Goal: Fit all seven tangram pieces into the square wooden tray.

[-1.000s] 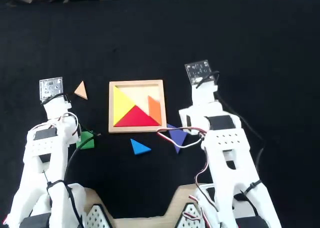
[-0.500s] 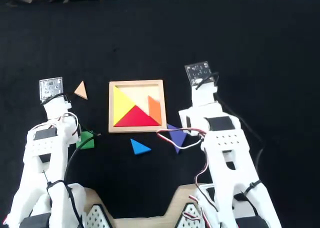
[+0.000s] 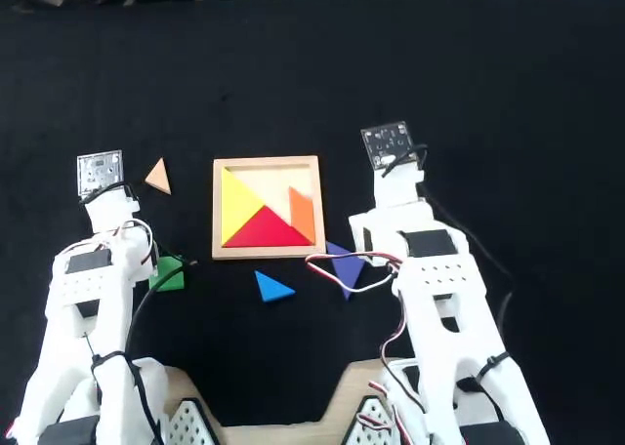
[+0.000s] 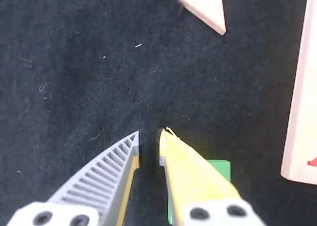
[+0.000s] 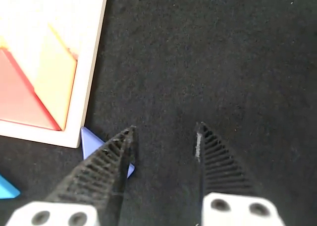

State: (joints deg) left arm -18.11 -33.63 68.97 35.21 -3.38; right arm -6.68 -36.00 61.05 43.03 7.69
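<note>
Across the black tabletop [image 3: 508, 74], almost nothing had changed over the last second. No tangram piece had shifted, and only the right arm and its loose cable had nudged very slightly beside the square wooden tray [image 3: 266, 161]. Judging from that, the task was moving forward slowly rather than paused between placements.

The tray sat between the two arms with three pieces in it: a yellow triangle [image 3: 237, 206], a red triangle [image 3: 269, 230] and an orange piece [image 3: 302, 214]. Four pieces lay outside it:
- a tan triangle [image 3: 158, 177], well off the tray's left side
- a green piece [image 3: 169, 274], by the left arm
- a light blue triangle [image 3: 272, 287], just below the tray
- a dark blue triangle [image 3: 344, 264], at the tray's near right corner

The right tool [image 5: 166, 132] had its jaws clearly apart and held nothing. It hung over bare cloth just beside the tray, with the dark blue triangle partly under one of its fingers.

The left tool [image 4: 150, 137] had its jaws all but together, with only a sliver of gap between them, and was clamped on nothing. It hovered with the green piece just beside its yellow finger and the tan triangle well ahead of it.
</note>
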